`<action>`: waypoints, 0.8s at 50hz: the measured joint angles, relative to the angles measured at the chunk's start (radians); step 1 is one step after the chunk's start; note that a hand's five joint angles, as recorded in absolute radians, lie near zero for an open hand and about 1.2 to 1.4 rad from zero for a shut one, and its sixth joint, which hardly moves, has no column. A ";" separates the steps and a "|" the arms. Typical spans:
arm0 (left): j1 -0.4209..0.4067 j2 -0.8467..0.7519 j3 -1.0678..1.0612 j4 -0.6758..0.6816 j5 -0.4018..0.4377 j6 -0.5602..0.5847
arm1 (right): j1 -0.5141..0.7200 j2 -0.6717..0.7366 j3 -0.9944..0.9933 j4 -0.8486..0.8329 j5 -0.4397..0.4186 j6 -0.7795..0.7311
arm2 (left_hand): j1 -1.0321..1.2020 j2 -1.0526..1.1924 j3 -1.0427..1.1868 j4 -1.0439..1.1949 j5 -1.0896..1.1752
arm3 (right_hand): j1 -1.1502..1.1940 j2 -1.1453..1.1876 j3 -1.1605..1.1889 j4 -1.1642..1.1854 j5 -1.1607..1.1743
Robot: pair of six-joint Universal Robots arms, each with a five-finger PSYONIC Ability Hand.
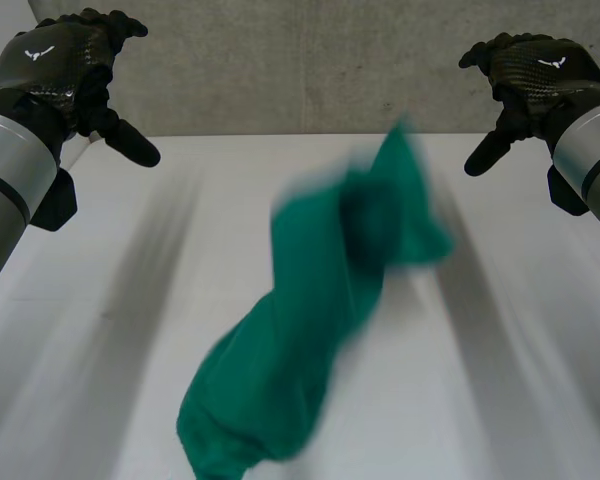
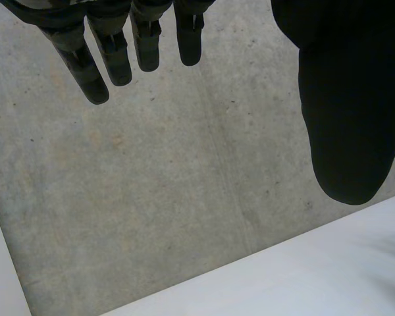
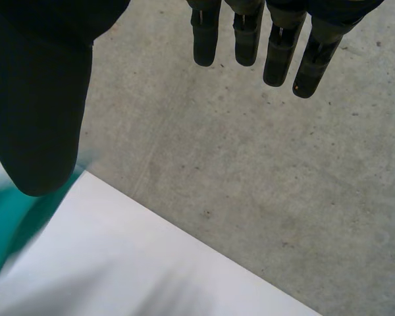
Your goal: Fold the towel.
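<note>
The left hand, black carbon-weave with a white winged emblem, hovers with fingers spread wide, holding nothing. The green towel is a long, rumpled bundle across the middle of the smooth white table, apart from both hands. The right hand, of the same weave and emblem, is likewise wide and empty, before speckled grey concrete.

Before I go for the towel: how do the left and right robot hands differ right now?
The left robot hand hangs above the far left of the table, the right robot hand above its far right. The crumpled green towel has its far tip nearer the right robot hand, while its near end lies more toward the left robot hand's side. Both are open, fingers straight, thumbs out, holding nothing and clear of the towel.
</note>
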 measured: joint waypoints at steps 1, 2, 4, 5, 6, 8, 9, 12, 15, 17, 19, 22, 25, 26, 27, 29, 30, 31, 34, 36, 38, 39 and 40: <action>0.000 0.000 0.000 0.000 0.000 0.000 | 0.000 0.000 0.000 0.000 0.000 0.000 | 0.000 0.000 0.000 0.000 0.000 | 0.000 0.000 0.000 0.000 0.000; 0.000 0.002 -0.001 0.000 0.000 0.000 | 0.001 -0.004 0.001 0.000 -0.008 -0.001 | 0.000 0.000 0.000 0.000 0.000 | 0.000 0.000 0.000 0.000 0.000; 0.000 0.003 -0.002 0.000 0.000 0.000 | 0.001 -0.008 0.003 0.000 -0.016 -0.003 | 0.000 0.000 0.000 0.000 0.000 | 0.000 0.000 0.000 0.000 0.000; 0.000 0.004 -0.003 0.000 0.000 0.000 | 0.001 -0.010 0.005 0.001 -0.023 -0.004 | 0.000 0.000 0.000 0.000 0.000 | 0.000 0.000 0.000 0.000 0.000; 0.000 0.004 -0.004 0.000 0.000 0.001 | 0.001 -0.012 0.006 0.001 -0.030 -0.005 | 0.000 0.000 0.000 0.000 0.000 | 0.000 0.000 0.000 0.000 0.000; 0.000 0.005 -0.005 0.001 0.001 0.002 | 0.001 -0.014 0.008 0.001 -0.042 -0.008 | 0.000 0.000 0.000 0.000 0.000 | 0.000 0.000 0.000 0.000 0.000; 0.000 0.005 -0.006 0.001 0.001 0.002 | 0.001 -0.015 0.009 0.002 -0.046 -0.009 | 0.000 0.000 0.000 0.000 0.000 | 0.000 0.000 0.000 0.000 0.000; 0.001 0.004 -0.007 0.001 0.002 0.004 | 0.000 -0.016 0.011 0.004 -0.067 -0.018 | 0.000 0.000 0.000 0.000 0.000 | 0.000 0.000 0.000 0.000 0.000; 0.001 0.001 -0.008 0.001 0.004 0.007 | -0.001 -0.015 0.011 0.007 -0.087 -0.039 | 0.000 0.000 0.000 0.000 0.000 | 0.000 0.000 0.000 0.000 0.000; 0.001 -0.003 -0.008 0.001 0.008 0.010 | -0.001 -0.013 0.013 0.014 -0.106 -0.070 | 0.000 0.000 0.000 0.000 0.000 | 0.000 0.000 0.000 0.000 0.000; 0.002 -0.012 -0.011 -0.001 0.018 0.018 | 0.000 -0.010 0.017 0.034 -0.128 -0.131 | 0.000 0.000 0.000 0.000 0.000 | 0.000 0.000 0.000 0.000 0.000; 0.002 -0.031 -0.017 -0.004 0.041 0.041 | 0.001 -0.007 0.028 0.075 -0.150 -0.223 | 0.000 0.000 0.000 0.000 0.000 | 0.000 0.000 0.000 0.000 0.000; 0.000 -0.064 -0.032 -0.008 0.089 0.105 | 0.009 -0.004 0.049 0.134 -0.173 -0.345 | 0.000 0.000 0.000 0.000 0.000 | 0.000 0.000 0.000 0.000 0.000; 0.000 -0.064 -0.032 -0.008 0.089 0.105 | 0.009 -0.004 0.049 0.134 -0.173 -0.345 | 0.000 0.000 0.000 0.000 0.000 | 0.000 0.000 0.000 0.000 0.000; -0.002 -0.079 -0.042 -0.010 0.115 0.143 | 0.012 -0.003 0.055 0.148 -0.178 -0.374 | 0.000 0.000 0.000 0.000 0.000 | 0.000 0.000 0.000 0.000 0.000; -0.008 -0.101 -0.064 -0.012 0.153 0.202 | 0.034 0.001 0.082 0.185 -0.200 -0.467 | 0.000 0.000 0.000 0.000 0.000 | 0.000 0.000 0.000 0.000 0.000; -0.010 -0.110 -0.072 -0.013 0.165 0.221 | 0.044 0.003 0.093 0.192 -0.209 -0.493 | 0.000 0.000 0.000 0.000 0.000 | 0.000 0.000 0.000 0.000 0.000; -0.015 -0.122 -0.086 -0.014 0.184 0.251 | 0.054 0.006 0.104 0.197 -0.217 -0.515 | 0.000 0.000 0.000 0.000 0.000 | 0.000 0.000 0.000 0.000 0.000; -0.033 -0.156 -0.122 -0.016 0.221 0.321 | 0.092 0.014 0.156 0.211 -0.253 -0.594 | 0.000 0.000 0.000 0.000 0.000 | 0.000 0.000 0.000 0.000 0.000; -0.058 -0.184 -0.153 -0.020 0.244 0.375 | 0.116 0.020 0.203 0.215 -0.287 -0.644 | 0.000 0.000 0.000 0.000 0.000 | 0.000 0.000 0.000 0.000 0.000; -0.090 -0.211 -0.188 -0.030 0.259 0.427 | 0.132 0.028 0.259 0.216 -0.328 -0.687 | 0.000 0.000 0.000 0.000 0.000 | 0.000 0.000 0.000 0.000 0.000; -0.104 -0.223 -0.204 -0.037 0.262 0.449 | 0.136 0.032 0.277 0.216 -0.341 -0.699 | 0.000 0.000 0.000 0.000 0.000 | 0.000 0.000 0.000 0.000 0.000; -0.114 -0.231 -0.217 -0.043 0.264 0.465 | 0.139 0.039 0.296 0.215 -0.356 -0.709 | 0.001 0.001 0.000 0.000 0.000 | 0.000 0.000 0.000 0.000 0.000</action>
